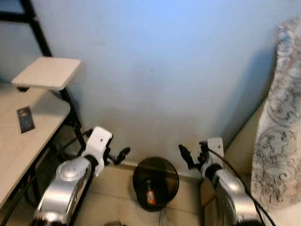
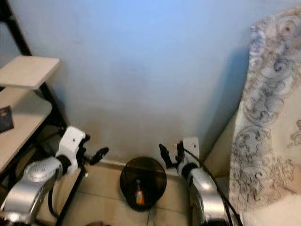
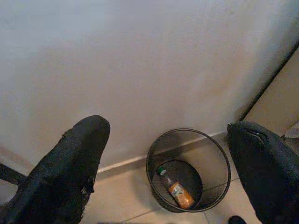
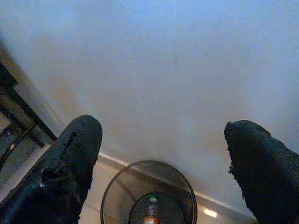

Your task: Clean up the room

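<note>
A round black mesh waste bin stands on the tiled floor against the pale blue wall, straight ahead of me. An orange drink bottle lies at its bottom, also visible in the left wrist view as the bottle inside the bin. My left gripper is held up left of the bin, open and holding nothing, its fingers wide apart. My right gripper is held up right of the bin, also open and holding nothing, with the bin lower than its spread fingers.
A light wooden desk on a black frame stands at the left, with a raised shelf and a small dark card on it. At the right a patterned grey blanket hangs over a bed edge. A black cable runs along my right arm.
</note>
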You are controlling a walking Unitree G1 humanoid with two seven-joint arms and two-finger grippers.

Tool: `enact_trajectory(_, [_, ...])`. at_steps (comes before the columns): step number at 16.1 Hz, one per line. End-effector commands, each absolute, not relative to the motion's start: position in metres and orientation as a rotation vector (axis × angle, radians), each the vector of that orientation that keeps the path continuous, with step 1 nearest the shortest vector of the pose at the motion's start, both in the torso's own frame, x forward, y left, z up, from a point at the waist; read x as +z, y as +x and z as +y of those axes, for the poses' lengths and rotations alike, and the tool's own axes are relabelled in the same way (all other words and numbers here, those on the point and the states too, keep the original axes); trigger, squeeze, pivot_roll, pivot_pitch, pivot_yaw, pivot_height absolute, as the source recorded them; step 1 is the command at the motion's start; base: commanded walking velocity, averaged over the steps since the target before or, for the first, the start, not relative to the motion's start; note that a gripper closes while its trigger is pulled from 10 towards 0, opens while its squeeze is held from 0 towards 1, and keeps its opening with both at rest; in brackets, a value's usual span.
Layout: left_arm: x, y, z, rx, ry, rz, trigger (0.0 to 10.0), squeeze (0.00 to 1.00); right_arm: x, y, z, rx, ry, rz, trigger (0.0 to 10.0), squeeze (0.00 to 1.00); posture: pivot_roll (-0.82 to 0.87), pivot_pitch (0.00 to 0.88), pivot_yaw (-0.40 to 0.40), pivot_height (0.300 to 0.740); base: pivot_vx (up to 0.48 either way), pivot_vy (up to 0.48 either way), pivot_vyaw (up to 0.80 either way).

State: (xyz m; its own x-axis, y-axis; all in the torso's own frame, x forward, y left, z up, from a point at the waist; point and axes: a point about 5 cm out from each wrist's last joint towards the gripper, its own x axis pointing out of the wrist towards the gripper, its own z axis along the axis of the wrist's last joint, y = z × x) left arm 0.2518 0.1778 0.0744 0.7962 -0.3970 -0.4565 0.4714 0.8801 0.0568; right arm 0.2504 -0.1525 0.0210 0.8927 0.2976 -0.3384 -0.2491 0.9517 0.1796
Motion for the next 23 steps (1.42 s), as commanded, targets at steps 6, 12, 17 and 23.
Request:
enact_trajectory(6, [0.076,0.246,0.183,-0.41,0.139,0.484,10.0,0.0,0.029,0.237,-0.153,0.397,0.099,0.395,10.0,0.0,0.05,0.0,-0.012,0.74,0.0,0.0,-0.4])
enact_trajectory(12, [0.087,0.249,0.182,-0.371,0.184,0.393,10.0,0.0,0.03,0.23,-0.153,0.46,0.114,0.42,10.0,0.0,0.05,0.0,-0.017,0.74,0.0,0.0,-0.27])
enact_trajectory(17, [0.089,0.249,0.177,-0.393,0.187,0.384,10.0,0.0,0.034,0.229,-0.151,0.449,0.157,0.425,10.0,0.0,0.06,0.0,-0.023,0.74,0.0,0.0,-0.8])
enact_trajectory(23, [0.088,0.253,0.178,-0.388,0.202,0.391,10.0,0.0,0.04,0.234,-0.149,0.449,0.132,0.388,10.0,0.0,0.05,0.0,-0.027,0.74,0.0,0.0,-0.77])
